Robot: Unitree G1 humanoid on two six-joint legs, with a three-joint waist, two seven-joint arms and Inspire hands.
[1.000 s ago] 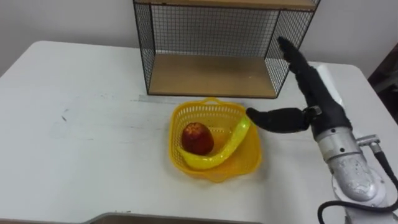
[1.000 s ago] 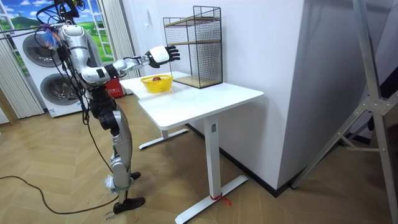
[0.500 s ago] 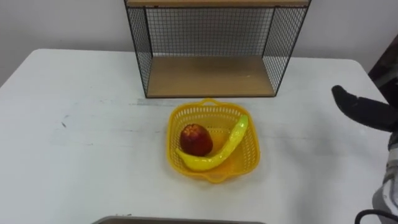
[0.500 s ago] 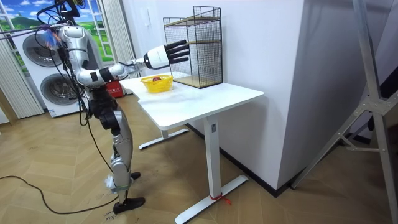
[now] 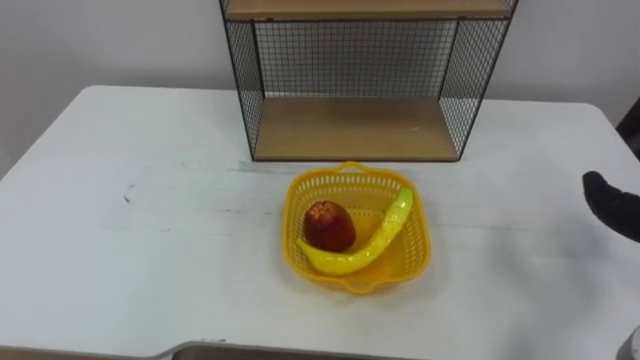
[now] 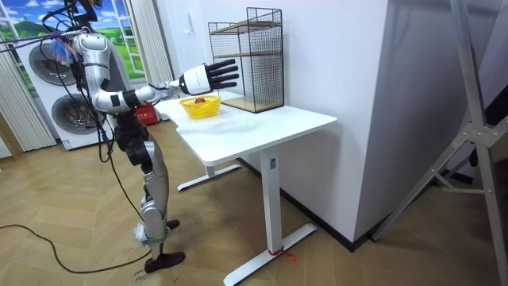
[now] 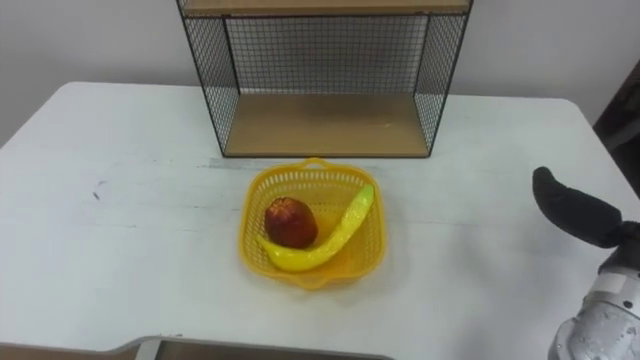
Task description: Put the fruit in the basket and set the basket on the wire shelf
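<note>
1. The robot stands at the long front side of the white table (image 5: pixel 150 250), on the room view's left, upright, with its right arm stretched forward over the tabletop.
2. The right hand (image 7: pixel 572 213) is raised above the table's right side, well apart from the fruit. In the eye views just a dark part of it comes in from the right edge. In the room view its fingers (image 6: pixel 225 73) are straight and spread wide, holding nothing, and point toward the shelf.
3. The yellow basket (image 5: pixel 350 170) stands on the table near the middle, a little to the right, left of the hand.
4. Both fruits lie in the basket. The red apple (image 5: pixel 329 226) sits in its left half. The banana (image 5: pixel 368 243) curves from the front, under the apple, up to the right rear corner, where its greenish tip leans on the rim. Apple and banana touch.
5. Beyond the basket, near it but apart, the wire shelf (image 5: pixel 355 128) stands at the table's far edge against the wall. It has black mesh at the sides and back and wooden boards, the lower one facing the basket.
</note>
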